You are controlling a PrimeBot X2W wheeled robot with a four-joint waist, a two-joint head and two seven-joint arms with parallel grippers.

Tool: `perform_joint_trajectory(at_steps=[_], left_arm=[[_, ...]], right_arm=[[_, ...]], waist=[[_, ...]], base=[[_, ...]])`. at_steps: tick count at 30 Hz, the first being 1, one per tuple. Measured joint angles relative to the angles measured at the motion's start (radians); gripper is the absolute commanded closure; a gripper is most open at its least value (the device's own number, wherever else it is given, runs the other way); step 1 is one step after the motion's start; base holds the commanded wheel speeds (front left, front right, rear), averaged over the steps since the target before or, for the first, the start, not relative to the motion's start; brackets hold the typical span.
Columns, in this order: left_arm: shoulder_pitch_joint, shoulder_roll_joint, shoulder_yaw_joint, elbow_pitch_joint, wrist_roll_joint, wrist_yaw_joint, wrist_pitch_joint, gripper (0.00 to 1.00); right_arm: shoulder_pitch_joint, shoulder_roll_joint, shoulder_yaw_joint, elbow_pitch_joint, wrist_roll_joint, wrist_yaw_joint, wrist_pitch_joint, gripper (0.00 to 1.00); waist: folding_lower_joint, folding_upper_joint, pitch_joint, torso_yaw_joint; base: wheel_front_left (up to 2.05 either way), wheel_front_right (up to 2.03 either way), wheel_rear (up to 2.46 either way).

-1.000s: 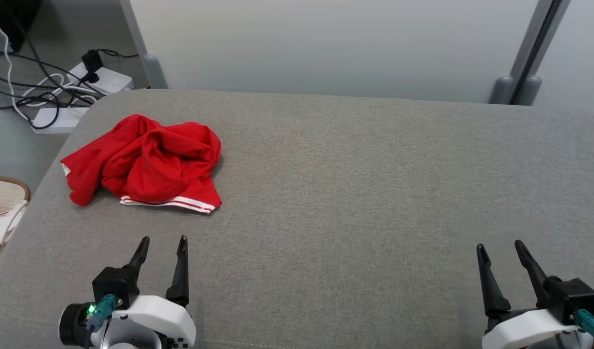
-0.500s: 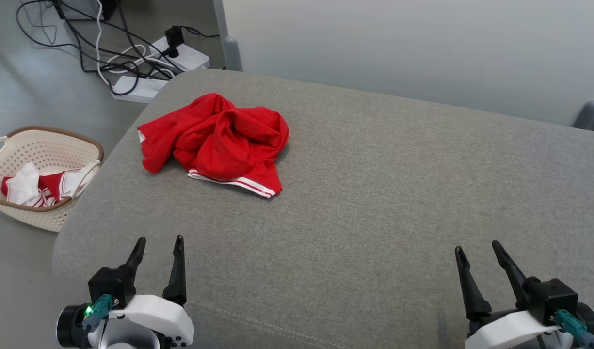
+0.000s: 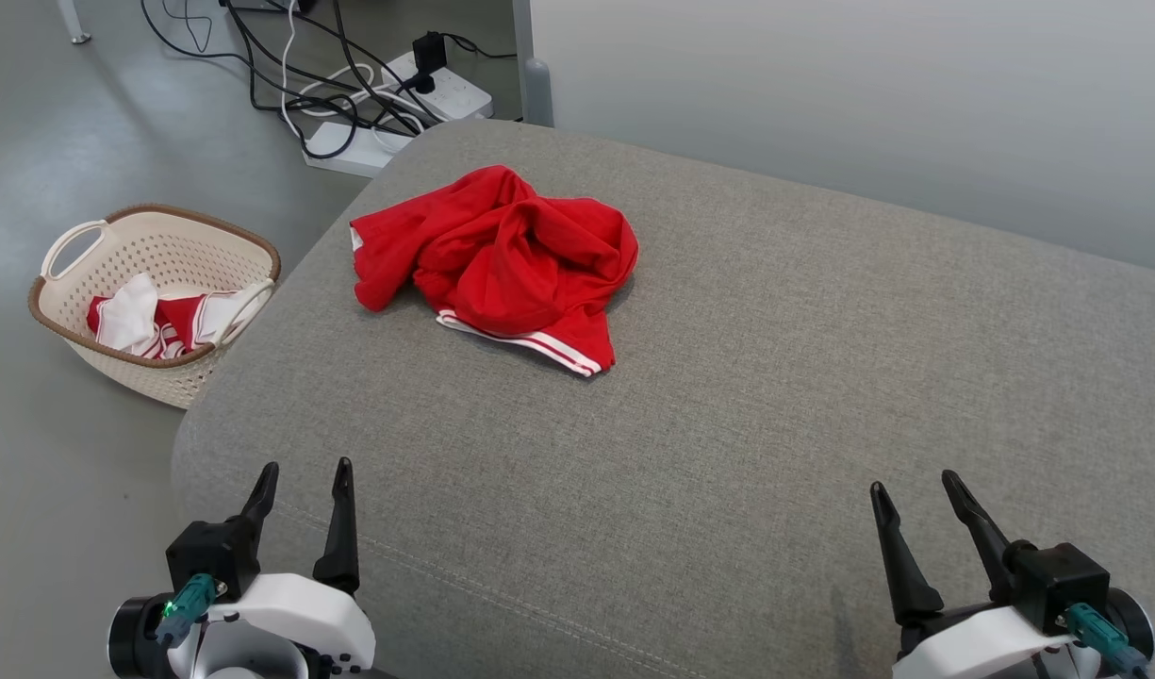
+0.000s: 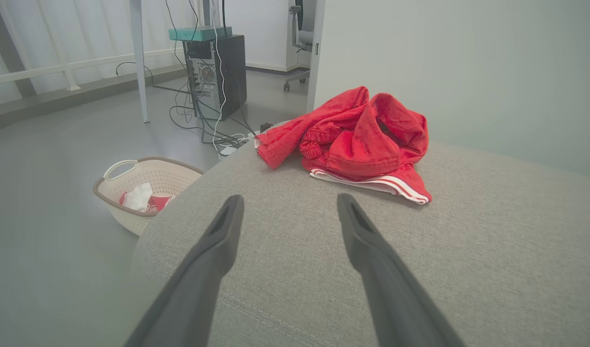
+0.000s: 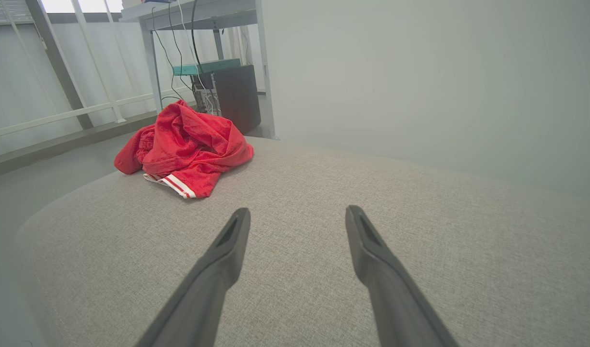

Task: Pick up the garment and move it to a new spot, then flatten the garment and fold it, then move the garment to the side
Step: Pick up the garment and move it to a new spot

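The left gripper (image 3: 306,465) and right gripper (image 3: 915,481) sit over the near edge of the grey upholstered surface (image 3: 728,424), each with fingers apart and empty; well ahead of the left one, the crumpled red garment (image 3: 511,259) lies near the far left corner. A cream basket (image 3: 162,377) of red-and-white cloth (image 3: 162,321) stands on the floor (image 3: 68,490) left of the surface.

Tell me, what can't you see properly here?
Garment: crumpled in every view; its own folds hide its shape and type.
Clothes in the basket: head view, mostly hidden by its wall; how many, unclear.
Cables: head view, cut off by the top edge.
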Motion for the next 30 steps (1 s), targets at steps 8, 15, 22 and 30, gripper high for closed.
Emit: perform_joint_trajectory(at_steps=[8,15,22,30], left_arm=[[0.0,0.002,-0.002,0.001,-0.008,0.008,-0.001,0.0],[0.0,0.002,-0.004,0.002,-0.011,0.01,-0.005,0.0],[0.0,0.002,-0.008,0.004,-0.018,0.017,-0.008,0.0],[0.0,0.004,-0.01,0.005,-0.026,0.018,-0.008,0.0]], right_arm=[[-0.009,0.0,0.002,0.002,0.0,0.0,0.0,0.0],[-0.018,-0.002,0.005,0.006,0.009,0.0,0.0,0.0],[-0.018,-0.005,0.006,0.008,0.01,0.0,0.0,0.0],[-0.018,-0.006,0.006,0.007,0.01,0.0,0.0,0.0]], waist=[[0.0,0.0,0.004,0.004],[0.0,0.0,0.008,-0.004],[0.0,0.0,0.006,-0.008],[0.0,0.0,0.001,-0.006]], base=[[0.0,0.0,0.0],[0.0,0.0,0.0],[0.0,0.0,0.0],[0.0,0.0,0.0]])
